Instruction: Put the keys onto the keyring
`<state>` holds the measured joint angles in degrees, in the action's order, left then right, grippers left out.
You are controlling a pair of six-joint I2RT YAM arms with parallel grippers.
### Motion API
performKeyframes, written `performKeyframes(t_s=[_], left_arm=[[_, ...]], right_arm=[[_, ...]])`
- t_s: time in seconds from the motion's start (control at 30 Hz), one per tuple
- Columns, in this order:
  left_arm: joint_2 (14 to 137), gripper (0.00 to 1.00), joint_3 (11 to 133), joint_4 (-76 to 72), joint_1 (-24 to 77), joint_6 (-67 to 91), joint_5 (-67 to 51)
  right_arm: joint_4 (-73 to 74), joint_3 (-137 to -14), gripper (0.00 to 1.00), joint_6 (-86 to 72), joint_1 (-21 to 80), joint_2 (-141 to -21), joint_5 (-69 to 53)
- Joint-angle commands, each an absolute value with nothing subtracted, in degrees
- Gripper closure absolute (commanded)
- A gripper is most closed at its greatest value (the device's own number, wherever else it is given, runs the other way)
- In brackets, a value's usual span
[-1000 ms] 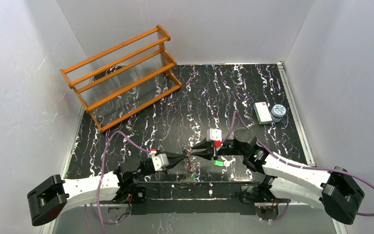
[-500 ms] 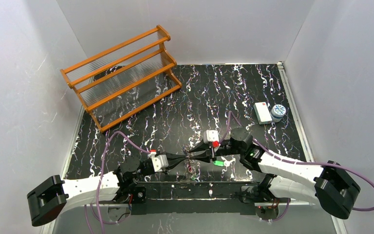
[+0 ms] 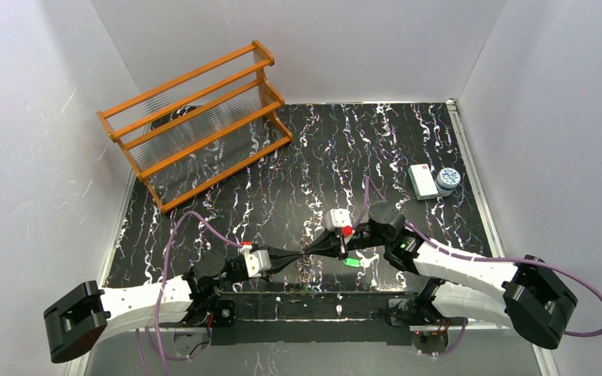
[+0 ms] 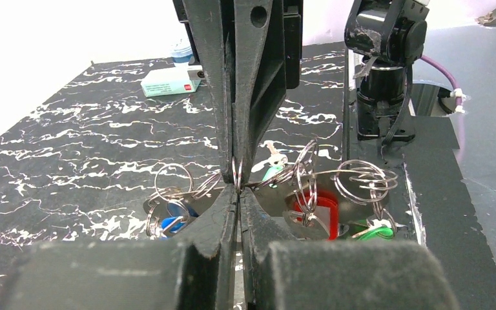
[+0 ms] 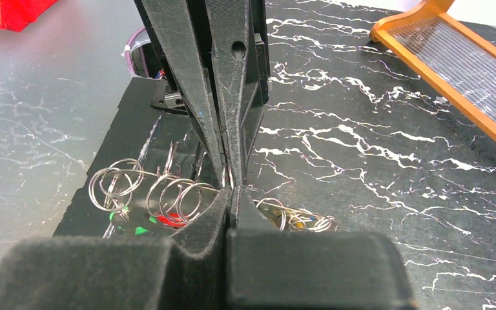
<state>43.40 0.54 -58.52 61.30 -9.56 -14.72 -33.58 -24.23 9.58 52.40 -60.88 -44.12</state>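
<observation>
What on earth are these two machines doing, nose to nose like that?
Two robot arms meet tip to tip near the front edge of the table. The left gripper and the right gripper are both pinched shut on the same small metal ring. Around it hangs a tangle of wire rings with red, green and blue pieces; the keys, with a green tag, lie apart on the table. The aim is to thread keys onto a keyring; how far that has got is hard to tell.

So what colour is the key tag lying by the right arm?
The key tag is green; the top view shows it best.
</observation>
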Motion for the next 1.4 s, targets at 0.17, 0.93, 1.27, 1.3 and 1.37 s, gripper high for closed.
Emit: performKeyframes(t_s=[0.17, 0.93, 1.27, 1.3, 1.37], left_arm=[[40.53, 0.77, -2.57, -58.24, 61.35, -12.53, -11.72], [39.11, 0.68, 18.11, -11.97, 61.35, -21.55, -9.23], [40.19, 0.68, 14.52, -21.39, 61.35, -17.73, -15.26], [40.93, 0.68, 14.50, -21.52, 61.35, -17.78, -15.51], [42.41, 0.68, 14.77, -21.43, 61.35, -17.71, -16.04]], right_arm=[[-23.47, -30.97, 0.99, 13.74, 52.63, -60.65, -44.10], [8.95, -45.75, 0.99, 21.46, 55.63, -69.94, -32.04], [6.66, -46.57, 0.99, 17.25, 57.57, -73.88, -33.05], [6.08, -46.39, 0.99, 16.95, 57.63, -73.88, -33.28], [5.40, -46.16, 0.99, 16.56, 57.66, -73.98, -33.49]])
